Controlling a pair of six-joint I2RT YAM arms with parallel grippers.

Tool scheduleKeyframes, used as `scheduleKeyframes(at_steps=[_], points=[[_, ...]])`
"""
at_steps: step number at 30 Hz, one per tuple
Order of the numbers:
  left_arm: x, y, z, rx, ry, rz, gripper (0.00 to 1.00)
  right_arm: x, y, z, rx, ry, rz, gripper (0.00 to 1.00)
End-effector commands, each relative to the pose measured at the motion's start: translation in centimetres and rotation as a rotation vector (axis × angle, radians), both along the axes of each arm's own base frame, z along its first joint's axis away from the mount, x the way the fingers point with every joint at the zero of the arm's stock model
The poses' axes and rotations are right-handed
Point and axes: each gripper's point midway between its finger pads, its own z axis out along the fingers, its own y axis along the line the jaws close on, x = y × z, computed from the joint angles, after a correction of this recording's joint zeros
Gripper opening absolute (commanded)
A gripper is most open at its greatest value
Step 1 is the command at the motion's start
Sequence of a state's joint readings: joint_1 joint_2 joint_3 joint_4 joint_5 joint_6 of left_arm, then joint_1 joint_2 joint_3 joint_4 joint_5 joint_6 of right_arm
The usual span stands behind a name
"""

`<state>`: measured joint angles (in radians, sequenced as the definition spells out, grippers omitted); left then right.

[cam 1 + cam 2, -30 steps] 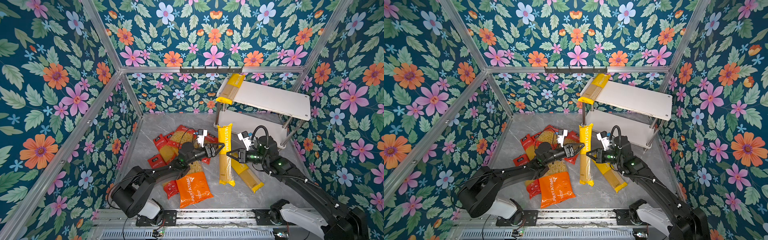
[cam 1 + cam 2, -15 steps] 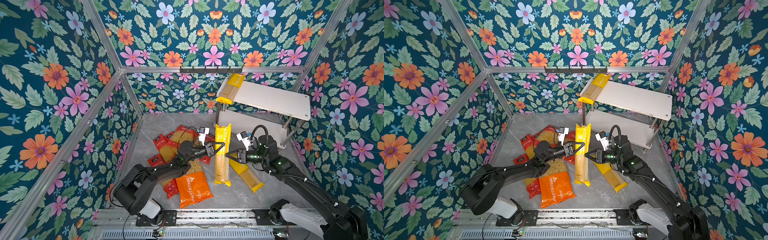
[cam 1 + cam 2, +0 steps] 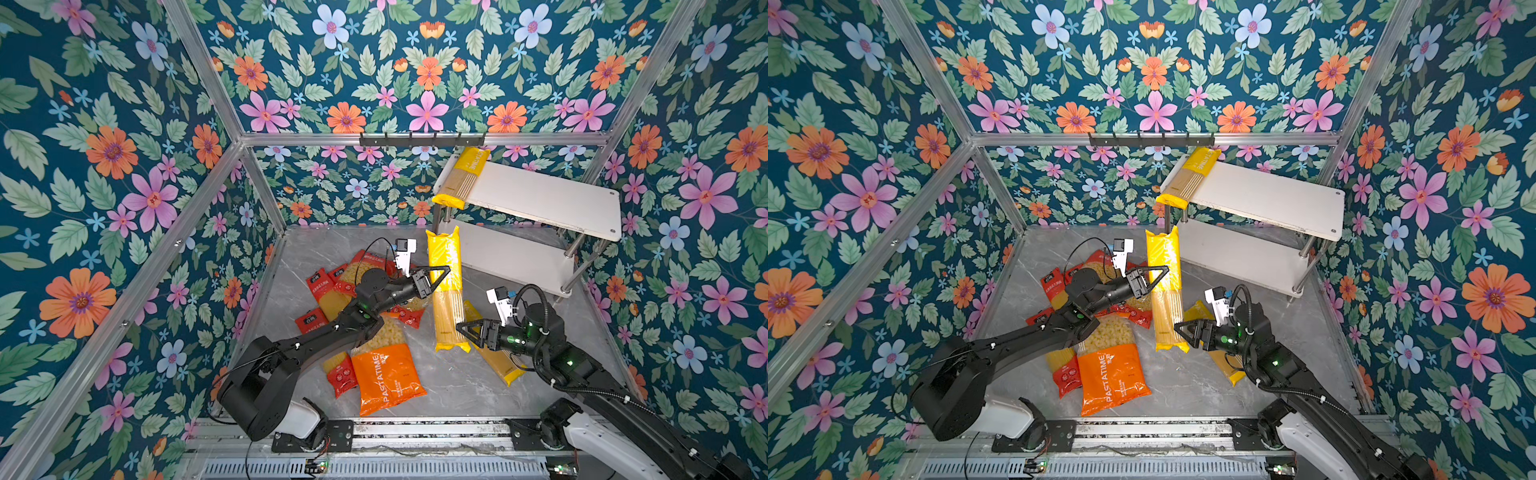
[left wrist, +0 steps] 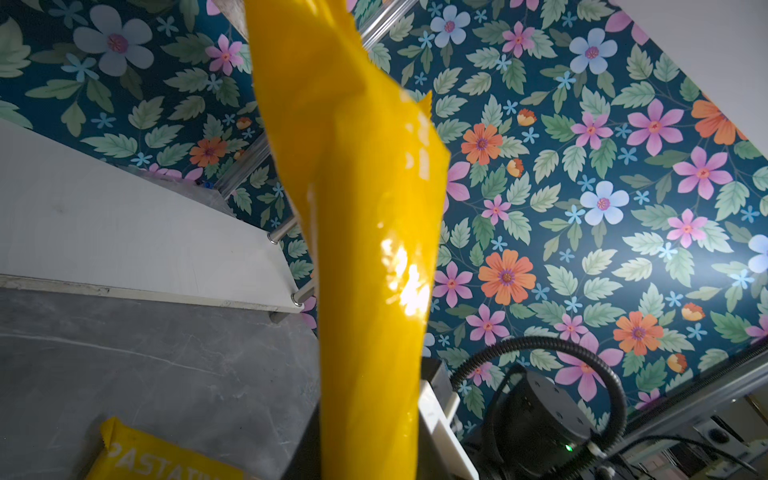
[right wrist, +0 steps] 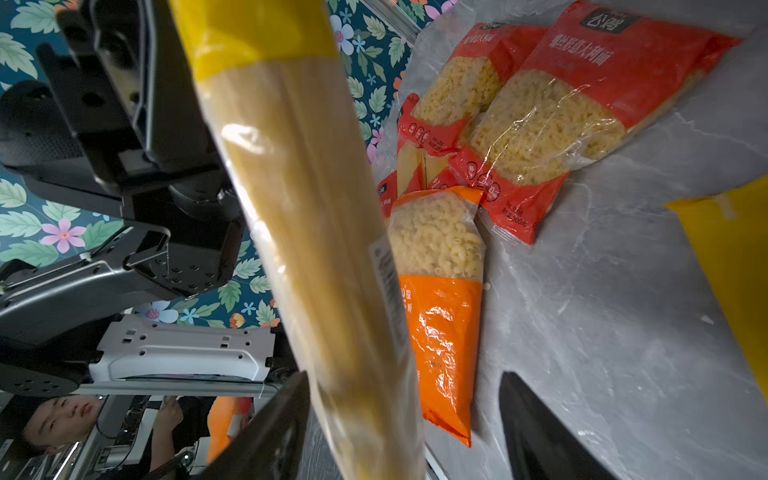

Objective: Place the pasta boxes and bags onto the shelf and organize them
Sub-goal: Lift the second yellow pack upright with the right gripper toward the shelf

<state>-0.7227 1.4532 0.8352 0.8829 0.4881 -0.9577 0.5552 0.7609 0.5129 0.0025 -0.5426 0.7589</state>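
Observation:
A long yellow spaghetti pack [image 3: 446, 299] [image 3: 1165, 299] stands nearly upright over the floor, in front of the white two-tier shelf [image 3: 540, 199] [image 3: 1266, 199]. My left gripper [image 3: 442, 276] [image 3: 1160, 276] [image 4: 365, 457] is shut on its yellow upper part [image 4: 365, 249]. My right gripper [image 3: 463, 332] [image 3: 1181, 330] [image 5: 407, 436] is open at its lower end; the pack [image 5: 316, 208] passes between the spread fingers, close to one of them. A second yellow pack [image 3: 461, 178] lies on the shelf's top board at its left end, overhanging the front edge.
A third yellow pack [image 3: 498, 361] lies on the grey floor under my right arm. Left of it are an orange macaroni bag [image 3: 386, 378] [image 5: 440, 311], red macaroni bags [image 5: 561, 116] and red spaghetti packs [image 3: 328, 291], partly under my left arm. A black hook rail [image 3: 419, 139] runs above the shelf.
My left gripper has closed on the upper part of the upright yellow pack. My right gripper has opened and let go of its lower end. The pack stands more upright.

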Motion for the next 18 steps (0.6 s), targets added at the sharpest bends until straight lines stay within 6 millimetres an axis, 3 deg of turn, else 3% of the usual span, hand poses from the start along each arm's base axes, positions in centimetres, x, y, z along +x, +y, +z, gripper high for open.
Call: scheduleKeyframes(at_steps=[1, 8, 15, 18], points=[[0.8, 0.7, 2.4, -0.093, -0.015, 0.055, 0.18, 0.9, 0.3, 1.2, 0.015, -0.053, -0.024, 0.71], [1.4, 0.4, 2.6, -0.126, 0.024, 0.055, 0.19, 1.9, 1.5, 1.9, 0.014, -0.102, -0.007, 0.56], [1.3, 0.3, 2.7, -0.134, 0.026, 0.044, 0.21, 2.3, 1.7, 2.5, 0.041, -0.130, -0.015, 0.25], [1.1, 0.2, 2.8, -0.134, 0.021, 0.035, 0.26, 2.4, 1.7, 3.0, 0.060, -0.140, -0.022, 0.16]])
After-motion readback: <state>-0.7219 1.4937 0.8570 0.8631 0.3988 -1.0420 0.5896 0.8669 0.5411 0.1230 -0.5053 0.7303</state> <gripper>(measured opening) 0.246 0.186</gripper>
